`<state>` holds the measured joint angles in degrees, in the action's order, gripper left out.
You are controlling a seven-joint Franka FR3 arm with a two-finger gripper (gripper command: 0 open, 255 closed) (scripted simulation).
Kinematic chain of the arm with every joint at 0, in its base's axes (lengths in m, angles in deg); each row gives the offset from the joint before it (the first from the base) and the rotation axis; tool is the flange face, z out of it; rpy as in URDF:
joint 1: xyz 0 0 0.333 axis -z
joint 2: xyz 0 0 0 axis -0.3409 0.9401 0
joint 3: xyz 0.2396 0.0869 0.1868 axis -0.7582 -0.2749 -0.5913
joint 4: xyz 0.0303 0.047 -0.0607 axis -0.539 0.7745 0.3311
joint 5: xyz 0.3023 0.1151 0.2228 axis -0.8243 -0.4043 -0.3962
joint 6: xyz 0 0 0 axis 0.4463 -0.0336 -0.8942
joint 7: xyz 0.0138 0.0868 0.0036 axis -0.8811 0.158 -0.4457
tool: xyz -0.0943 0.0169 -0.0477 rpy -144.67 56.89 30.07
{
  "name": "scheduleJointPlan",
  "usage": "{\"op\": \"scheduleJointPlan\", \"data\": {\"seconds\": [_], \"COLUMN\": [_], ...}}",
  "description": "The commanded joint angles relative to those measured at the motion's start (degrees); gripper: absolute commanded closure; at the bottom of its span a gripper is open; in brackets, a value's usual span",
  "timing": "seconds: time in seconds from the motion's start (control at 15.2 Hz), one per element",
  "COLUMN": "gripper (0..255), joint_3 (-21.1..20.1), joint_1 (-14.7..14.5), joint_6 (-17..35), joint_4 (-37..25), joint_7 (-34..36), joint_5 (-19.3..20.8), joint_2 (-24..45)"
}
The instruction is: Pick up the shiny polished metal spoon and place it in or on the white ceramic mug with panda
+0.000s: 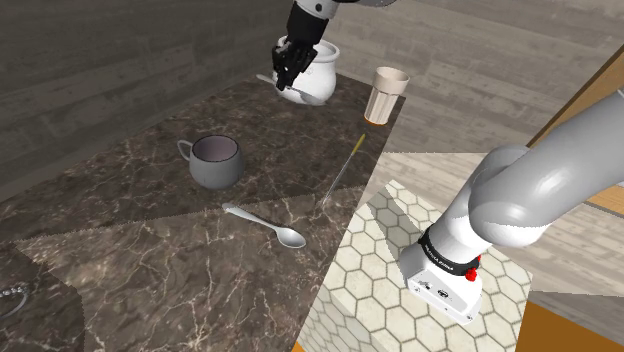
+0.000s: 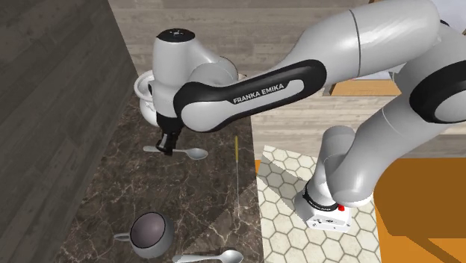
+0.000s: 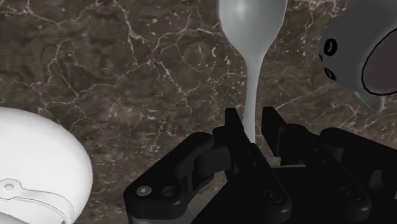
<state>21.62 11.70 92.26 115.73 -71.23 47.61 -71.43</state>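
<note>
Silvery spoon point(image 3: 252, 38) clamped by its handle in the black jaws, bowl out over the dark marble counter point(image 3: 127, 76), just beside a white pot point(image 1: 315, 78). Grey panda mug point(image 1: 216, 160) stands apart, a second spoon point(image 1: 268, 226) lying near it.

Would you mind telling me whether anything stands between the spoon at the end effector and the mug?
Nothing visible does. The end effector is at the handle of the spoon, and bare counter lies between it and the mug. The white pot stands on the spoon's other side.
</note>
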Motion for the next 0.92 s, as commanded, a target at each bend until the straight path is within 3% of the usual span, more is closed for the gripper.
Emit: {"op": "scheduleJointPlan", "data": {"seconds": [0.0,0.86], "gripper": [255,255], "joint_3": [-2.1,-13.6], "joint_1": [-1.0,-6.6], "joint_6": [0.2,-0.5], "joint_4": [-1.4,-16.6], "joint_7": [3.2,23.3], "joint_5": [0.2,6.0], "joint_2": [1.3,14.5]}}
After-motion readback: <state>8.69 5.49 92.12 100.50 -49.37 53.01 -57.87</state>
